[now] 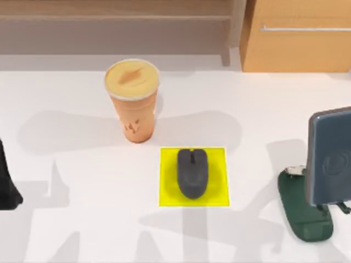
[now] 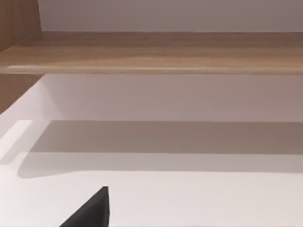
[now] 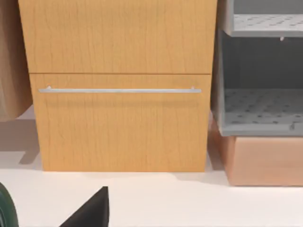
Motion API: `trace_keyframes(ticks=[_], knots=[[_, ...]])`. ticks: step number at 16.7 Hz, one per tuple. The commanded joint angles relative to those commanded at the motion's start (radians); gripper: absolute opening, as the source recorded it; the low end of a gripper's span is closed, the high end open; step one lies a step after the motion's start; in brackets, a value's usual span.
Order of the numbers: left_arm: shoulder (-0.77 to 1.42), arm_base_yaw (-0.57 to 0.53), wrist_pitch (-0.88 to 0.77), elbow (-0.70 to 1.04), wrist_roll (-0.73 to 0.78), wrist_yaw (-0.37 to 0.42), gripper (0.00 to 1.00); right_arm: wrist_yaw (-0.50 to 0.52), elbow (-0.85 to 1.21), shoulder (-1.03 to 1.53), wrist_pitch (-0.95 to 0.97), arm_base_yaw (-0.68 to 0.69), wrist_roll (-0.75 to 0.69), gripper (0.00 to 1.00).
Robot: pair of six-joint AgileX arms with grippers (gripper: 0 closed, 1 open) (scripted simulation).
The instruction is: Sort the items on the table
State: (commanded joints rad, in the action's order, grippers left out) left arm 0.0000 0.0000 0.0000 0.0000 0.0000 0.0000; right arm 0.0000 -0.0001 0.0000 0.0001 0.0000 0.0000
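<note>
- The mouse [image 1: 192, 173] is seen lying on the yellow square [image 1: 168, 192], near the middle of the worktop [image 1: 71, 219].
- The orange cup [image 1: 132, 101] is placed upright, just far-left of the square, apart from it.
- The phone [image 1: 330, 155] is propped upright on the green stand [image 1: 304, 216] at the right edge.
- The left tool [image 2: 90, 212] is parked at the left edge, the right tool [image 3: 90, 210] before the wooden cabinet [image 3: 118, 85]; neither tool's state can be told.

White table [image 1: 71, 219] carries orange cup [image 1: 132, 104], yellow square [image 1: 219, 189] under mouse [image 1: 192, 173], green stand [image 1: 304, 211].
</note>
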Motion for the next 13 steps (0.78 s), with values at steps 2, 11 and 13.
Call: trace_keyframes(ticks=[2, 11, 13], knots=[[0.0, 0.0, 0.0, 0.0, 0.0, 0.0, 1.0, 0.0, 0.0, 0.0, 0.0, 0.0, 0.0, 1.0], [0.456, -0.277, 0.266, -0.01, -0.032, -0.193, 1.0, 0.0, 0.0, 0.0, 0.0, 0.0, 0.0, 1.0], [0.665, -0.373, 0.374, 0.0, -0.043, -0.262, 1.0, 0.0, 0.0, 0.0, 0.0, 0.0, 0.0, 1.0]])
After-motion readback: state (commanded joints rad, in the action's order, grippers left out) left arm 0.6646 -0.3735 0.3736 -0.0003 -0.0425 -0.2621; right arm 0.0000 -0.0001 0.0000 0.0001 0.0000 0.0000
